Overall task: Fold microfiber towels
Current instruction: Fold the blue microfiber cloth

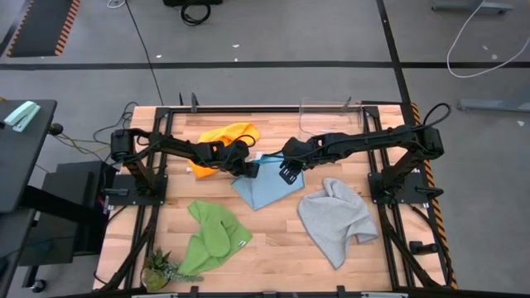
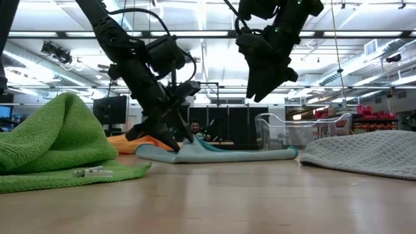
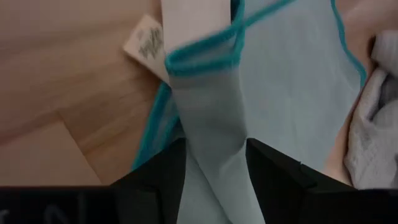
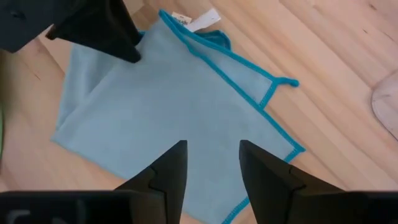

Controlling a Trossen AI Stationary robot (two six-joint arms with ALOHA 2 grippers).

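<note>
Blue towel (image 1: pixel 263 190) partly folded mid-worktop; left pincer (image 1: pixel 248 170) open at its edge; right pincer (image 1: pixel 287 173) open above; yellow (image 1: pixel 222 136), green (image 1: pixel 211 236), grey (image 1: pixel 335 219) towels unfolded.

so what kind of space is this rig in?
Looks like a robotics lab or workshop, not a home: grey floor with black tape lines and loose cables, rows of ceiling strip lights beyond the table, and dark monitors.

Towels: blue (image 1: pixel 263 189), green (image 1: pixel 211 238), grey (image 1: pixel 335 219), orange (image 1: pixel 222 141).
</note>
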